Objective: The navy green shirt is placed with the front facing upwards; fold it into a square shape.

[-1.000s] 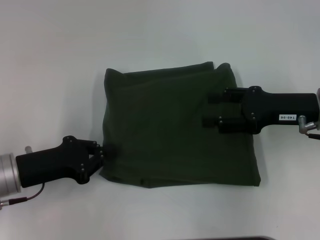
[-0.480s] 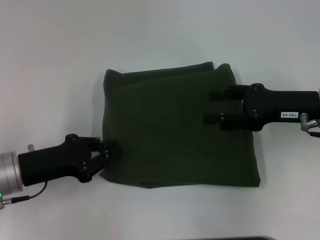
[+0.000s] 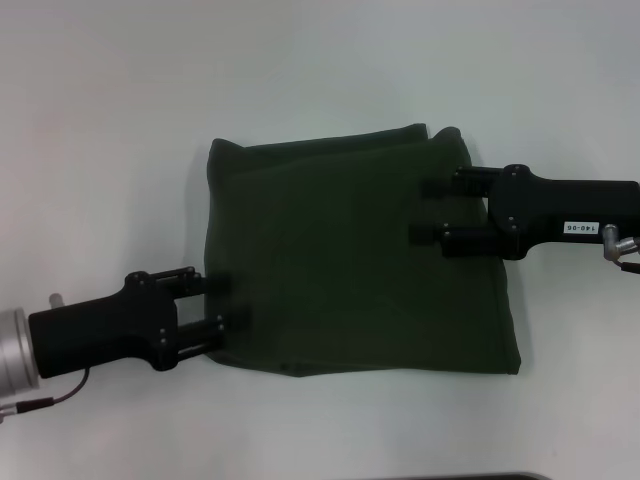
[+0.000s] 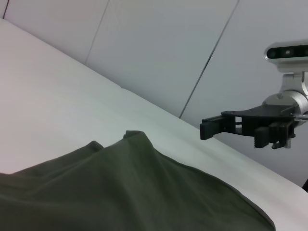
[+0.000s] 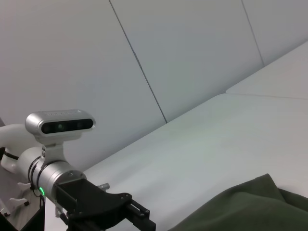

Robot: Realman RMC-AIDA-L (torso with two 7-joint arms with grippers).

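Both my grippers now stand spread: left gripper [image 3: 215,302] just released the shirt [image 3: 350,270], right gripper [image 3: 430,211] above it; it lies folded square on the table [image 3: 100,120], likely finished

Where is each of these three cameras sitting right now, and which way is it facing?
Head view: on the robot's head, looking down at the folded navy green shirt on the white table; left gripper and right gripper show, both open.
Left wrist view: low over the shirt, facing across the table at the right gripper and a wall.
Right wrist view: facing the opposite way, at the left gripper.
Shared: all three show the shirt and table.
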